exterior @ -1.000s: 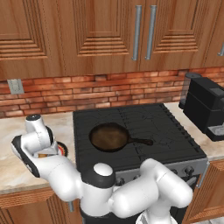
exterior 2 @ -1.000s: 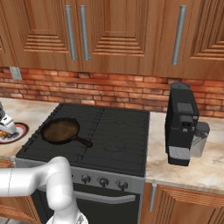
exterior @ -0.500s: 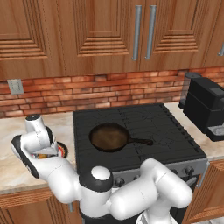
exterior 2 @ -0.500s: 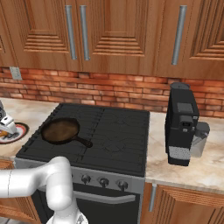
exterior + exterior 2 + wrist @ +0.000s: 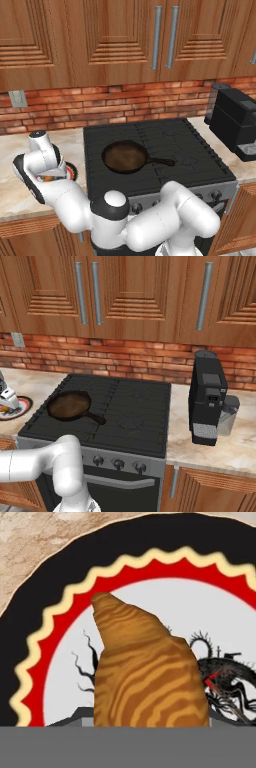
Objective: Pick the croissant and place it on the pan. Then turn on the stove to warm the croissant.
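- Croissant [image 5: 150, 677] lies on the plate [image 5: 60, 587] with the black-and-red rim, on the counter [image 5: 15, 195] left of the stove [image 5: 200, 160]. Hand view sits right over the pastry, very close.
- Gripper [image 5: 50, 176] hangs low over that plate in the left base view; arm posture there looks the same as a second ago.
- Change — the jaws have been closing in over the last second, from wide toward the pastry. Finger tips are on either side of the pastry in the hand view, but I cannot tell whether they have the croissant yet; probably mid-squeeze.
- Pan [image 5: 125, 156] sits on the stove's front-left grate, nothing in it, handle to the right.
- Judgement: the pick is underway — lift, carry to the pan and the knob turn all remain.
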